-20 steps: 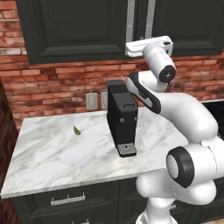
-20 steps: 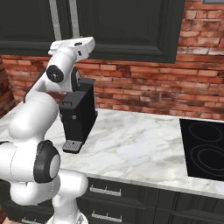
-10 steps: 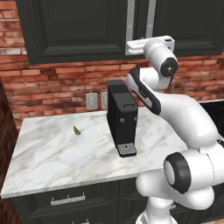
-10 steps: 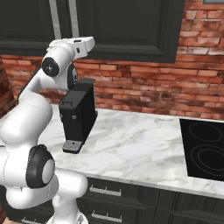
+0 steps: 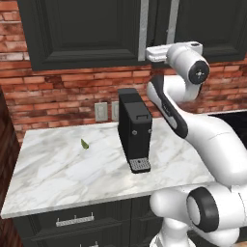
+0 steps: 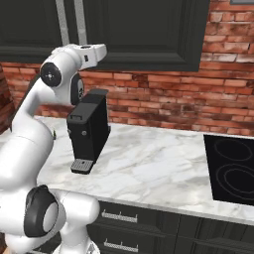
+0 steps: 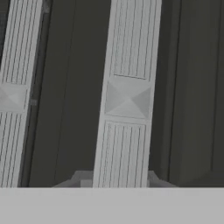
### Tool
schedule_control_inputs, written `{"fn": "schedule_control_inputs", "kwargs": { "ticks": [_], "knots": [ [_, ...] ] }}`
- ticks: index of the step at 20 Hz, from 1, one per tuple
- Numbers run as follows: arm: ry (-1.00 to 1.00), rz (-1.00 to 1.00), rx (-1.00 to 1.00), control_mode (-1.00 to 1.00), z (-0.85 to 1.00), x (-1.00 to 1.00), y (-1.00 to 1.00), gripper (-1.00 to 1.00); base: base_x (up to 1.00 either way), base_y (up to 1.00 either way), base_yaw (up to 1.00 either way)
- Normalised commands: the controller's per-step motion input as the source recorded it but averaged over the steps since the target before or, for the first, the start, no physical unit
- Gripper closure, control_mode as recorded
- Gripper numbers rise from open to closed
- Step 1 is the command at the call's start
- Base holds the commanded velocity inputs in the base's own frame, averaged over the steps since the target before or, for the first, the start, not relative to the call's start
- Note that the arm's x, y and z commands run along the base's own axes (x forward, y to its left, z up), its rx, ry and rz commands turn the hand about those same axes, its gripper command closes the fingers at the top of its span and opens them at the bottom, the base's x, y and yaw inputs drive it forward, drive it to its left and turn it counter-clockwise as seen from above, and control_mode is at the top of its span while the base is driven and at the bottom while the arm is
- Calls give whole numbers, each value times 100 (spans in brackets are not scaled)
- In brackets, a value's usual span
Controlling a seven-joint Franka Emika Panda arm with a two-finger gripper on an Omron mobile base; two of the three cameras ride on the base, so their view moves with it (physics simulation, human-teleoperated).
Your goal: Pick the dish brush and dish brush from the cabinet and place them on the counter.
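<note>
The cabinet [image 5: 87, 29] is a dark cupboard above the counter, and the left panelled door is closed, the right one slightly open. Both dish brushes are hidden behind them. My gripper [image 5: 148, 54] is raised to the lower end of the silver bar handles [image 5: 143, 29]. In the hand view the gripper [image 7: 120, 179] straddles one bar handle [image 7: 127, 100], with a fingertip [image 7: 81, 178] on each side, shut on it. A second handle [image 7: 13, 96] runs along the left. The white marble counter [image 5: 62, 169] lies below. From the right, the hand [image 6: 96, 52] reaches in front of the cabinet [image 6: 144, 30].
A black coffee machine [image 5: 135, 130] stands on the counter under the arm, also seen as the coffee machine [image 6: 89, 131]. A small green scrap [image 5: 84, 144] lies to its left. Wall outlets [image 5: 101, 112] sit on the brick. A black cooktop [image 6: 233, 168] is at the right.
The arm's wrist and upper links have swung slightly rightward in the left base view. The hand stays at the handle and the right door has begun to swing open.
</note>
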Motion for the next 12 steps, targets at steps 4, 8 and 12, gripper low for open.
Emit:
{"fn": "schedule_control_inputs", "kwargs": {
  "ticks": [4,8,12],
  "knots": [
    [4,0,0,-100,0,-51,-9,100,0,0,0],
    [3,1,0,-100,0,-55,-15,100,0,0,0],
    [6,0,0,-100,0,-53,-15,100,0,0,0]
  ]
}}
